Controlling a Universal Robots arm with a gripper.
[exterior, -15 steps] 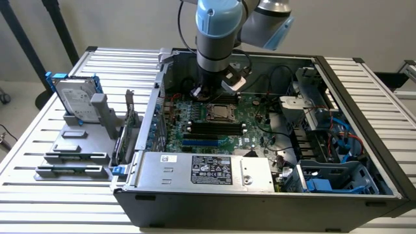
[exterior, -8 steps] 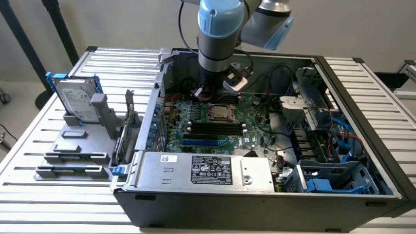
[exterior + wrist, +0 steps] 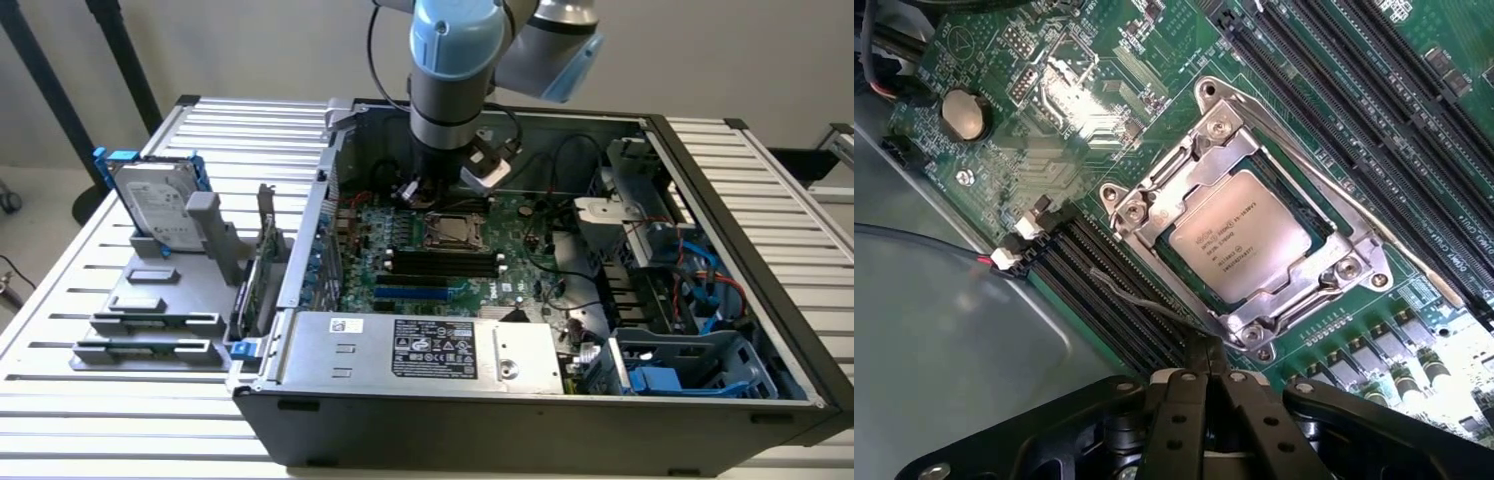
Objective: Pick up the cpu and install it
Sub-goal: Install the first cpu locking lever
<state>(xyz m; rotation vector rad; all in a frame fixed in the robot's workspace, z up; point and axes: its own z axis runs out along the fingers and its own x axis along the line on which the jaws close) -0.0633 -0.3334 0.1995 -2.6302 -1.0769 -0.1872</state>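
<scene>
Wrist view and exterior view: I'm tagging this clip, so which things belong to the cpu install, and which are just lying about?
Job: cpu, seated in its socket; gripper, shut, close beside the socket.
Lying about: hard drive; grey bars.

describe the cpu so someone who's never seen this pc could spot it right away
Look inside the open computer case, at the green motherboard on its floor. On the board sits a shiny metal socket frame, flanked by long black memory slots. The cpu is the flat square silver-grey plate with small printed text lying inside that frame, the only plain square there.
</scene>
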